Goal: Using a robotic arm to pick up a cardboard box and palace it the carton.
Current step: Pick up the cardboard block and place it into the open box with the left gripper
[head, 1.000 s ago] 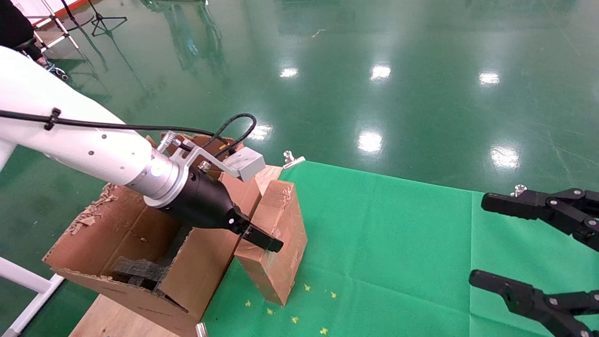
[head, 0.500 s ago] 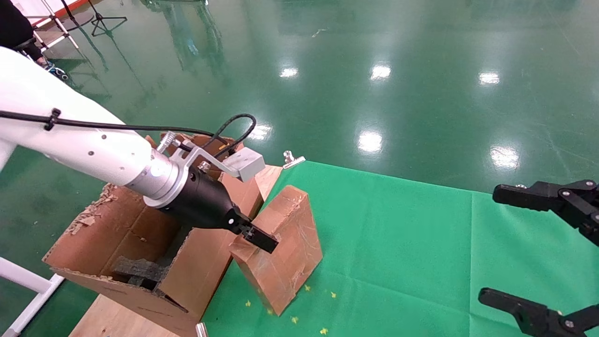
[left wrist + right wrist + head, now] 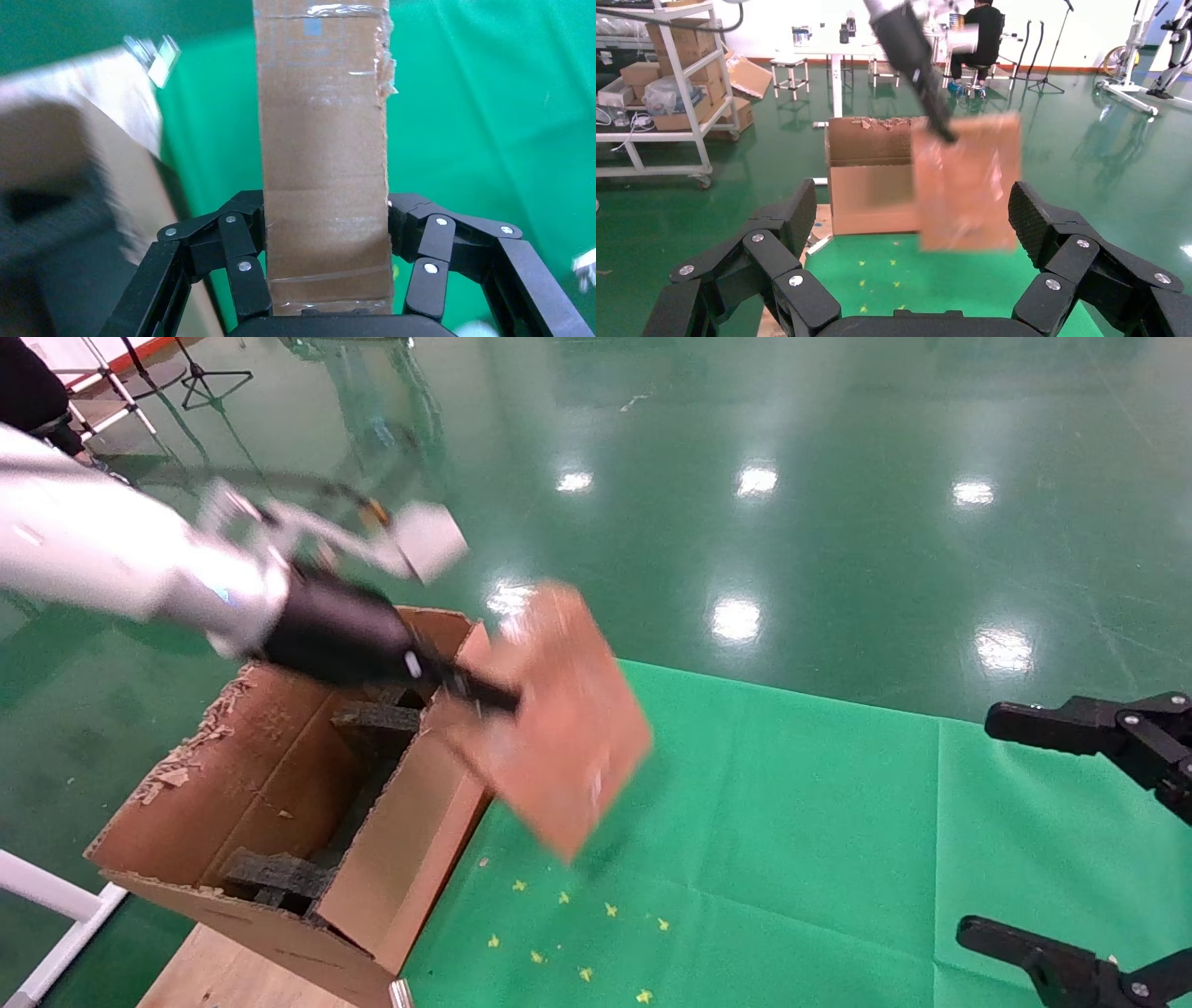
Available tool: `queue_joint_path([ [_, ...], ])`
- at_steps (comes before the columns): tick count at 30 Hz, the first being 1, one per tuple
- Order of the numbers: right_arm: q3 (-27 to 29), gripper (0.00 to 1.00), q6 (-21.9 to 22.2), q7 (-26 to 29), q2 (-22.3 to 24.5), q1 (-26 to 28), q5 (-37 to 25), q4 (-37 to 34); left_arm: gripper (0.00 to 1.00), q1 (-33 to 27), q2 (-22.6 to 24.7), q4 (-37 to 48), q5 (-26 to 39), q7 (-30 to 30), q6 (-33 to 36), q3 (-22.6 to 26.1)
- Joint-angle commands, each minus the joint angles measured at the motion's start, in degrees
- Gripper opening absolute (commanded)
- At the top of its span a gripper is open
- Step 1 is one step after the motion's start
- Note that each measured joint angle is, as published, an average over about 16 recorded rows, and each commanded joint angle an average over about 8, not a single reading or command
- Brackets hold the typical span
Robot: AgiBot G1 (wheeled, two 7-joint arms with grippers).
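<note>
My left gripper (image 3: 470, 691) on the white arm is shut on the small brown cardboard box (image 3: 559, 728) and holds it in the air above the green mat, beside the carton's right wall. The left wrist view shows the box (image 3: 323, 161) clamped between both fingers (image 3: 246, 267). The large carton (image 3: 279, 803) stands open at the left with torn flaps and black foam pieces (image 3: 279, 876) inside. From the right wrist view the lifted box (image 3: 965, 182) hangs in front of the carton (image 3: 866, 175). My right gripper (image 3: 1062, 831) is open and empty at the right edge.
A green mat (image 3: 792, 822) covers the table, with small yellow specks (image 3: 577, 933) near the front. A metal clip (image 3: 400, 994) sits at the mat's front corner. The shiny green floor (image 3: 745, 477) lies beyond. Shelving with boxes (image 3: 680, 70) and a seated person (image 3: 979, 35) stand far off.
My left gripper has lifted the cardboard box off the mat, up and towards the carton's opening, tilting it. The right gripper has opened wider.
</note>
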Motion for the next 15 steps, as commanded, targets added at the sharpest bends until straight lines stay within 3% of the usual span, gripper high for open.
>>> queue_joint_path([
  [1,0.0,1.0,0.0,0.0,0.0,0.0,0.0,0.0,0.0,-1.7,-1.1,1.7,-1.1,1.3,-0.4,-1.5],
  [8,0.0,1.0,0.0,0.0,0.0,0.0,0.0,0.0,0.0,-9.9,-3.7,12.1,1.3,8.2,-1.4,-4.3],
  [15,0.0,1.0,0.0,0.0,0.0,0.0,0.0,0.0,0.0,-14.7,-6.0,20.5,8.8,14.7,-2.7,-3.2],
])
